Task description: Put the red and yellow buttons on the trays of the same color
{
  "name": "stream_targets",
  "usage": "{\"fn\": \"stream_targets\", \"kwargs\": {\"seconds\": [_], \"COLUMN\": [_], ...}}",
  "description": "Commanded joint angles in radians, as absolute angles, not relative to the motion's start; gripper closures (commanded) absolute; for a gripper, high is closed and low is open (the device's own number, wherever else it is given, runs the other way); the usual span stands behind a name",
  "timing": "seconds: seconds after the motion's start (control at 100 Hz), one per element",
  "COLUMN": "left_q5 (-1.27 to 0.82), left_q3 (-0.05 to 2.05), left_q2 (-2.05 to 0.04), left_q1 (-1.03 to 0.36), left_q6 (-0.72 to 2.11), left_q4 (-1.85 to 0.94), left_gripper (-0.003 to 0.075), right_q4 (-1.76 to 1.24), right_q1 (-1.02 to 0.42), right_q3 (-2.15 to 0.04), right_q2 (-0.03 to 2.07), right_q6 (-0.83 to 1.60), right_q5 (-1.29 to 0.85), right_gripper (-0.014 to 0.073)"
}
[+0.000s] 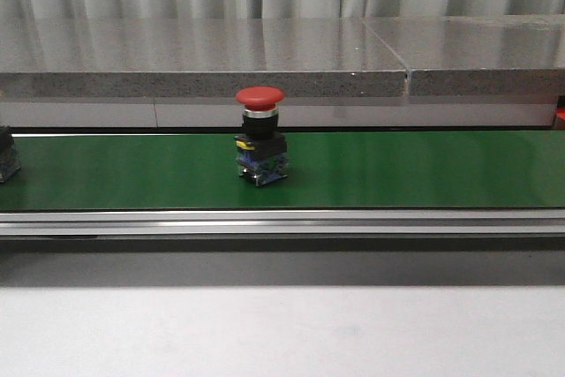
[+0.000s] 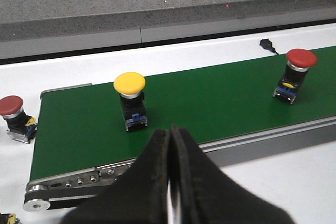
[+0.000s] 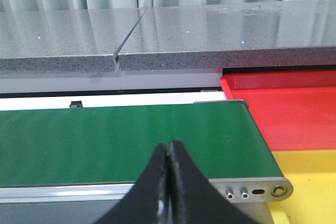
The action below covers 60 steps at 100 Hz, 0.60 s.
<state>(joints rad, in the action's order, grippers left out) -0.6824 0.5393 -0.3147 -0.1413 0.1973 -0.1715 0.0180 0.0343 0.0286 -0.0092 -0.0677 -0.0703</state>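
A red button (image 1: pixel 259 97) with a black and blue base stands upright mid-belt on the green conveyor (image 1: pixel 397 169); the left wrist view shows the same red button (image 2: pixel 301 59) far along the conveyor (image 2: pixel 210 103). A yellow button (image 2: pixel 129 83) stands on the belt just beyond my left gripper (image 2: pixel 170 129), which is shut and empty. Another red button (image 2: pixel 11 106) sits on the white table off the belt's end. My right gripper (image 3: pixel 168 145) is shut and empty over the conveyor (image 3: pixel 131 135) near its end, next to the red tray (image 3: pixel 283 108) and yellow tray (image 3: pixel 310 177).
A grey stone ledge (image 1: pixel 265 59) runs behind the conveyor, with curtains beyond. The belt's metal rail (image 1: pixel 282 222) fronts a white table (image 1: pixel 282 333). A dark button base (image 1: pixel 7 154) shows at the belt's left edge. A small black object (image 2: pixel 268 44) lies on the white surface.
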Motion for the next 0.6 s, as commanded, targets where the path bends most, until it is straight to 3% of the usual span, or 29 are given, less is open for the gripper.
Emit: {"fn": "stream_targets", "kwargs": {"seconds": [0.0, 0.23, 0.59], "left_q5": [-0.611, -0.611, -0.611], "left_q3": [0.565, 0.565, 0.565], "left_q2": [-0.317, -0.319, -0.319], "left_q1": [-0.148, -0.148, -0.148], "left_q6": [0.189, 0.189, 0.189], "left_q4": [-0.19, -0.19, -0.19], "left_gripper": [0.0741, 0.0741, 0.0741], "right_q4": [0.025, 0.026, 0.025], "right_q1": [0.036, 0.035, 0.035], "right_q3": [0.012, -0.056, -0.257], "right_q2": [-0.019, 0.018, 0.293], "right_q6": [-0.063, -0.063, -0.063], "right_q5": [0.043, -0.012, -0.065], "right_gripper": [0.066, 0.066, 0.066]}}
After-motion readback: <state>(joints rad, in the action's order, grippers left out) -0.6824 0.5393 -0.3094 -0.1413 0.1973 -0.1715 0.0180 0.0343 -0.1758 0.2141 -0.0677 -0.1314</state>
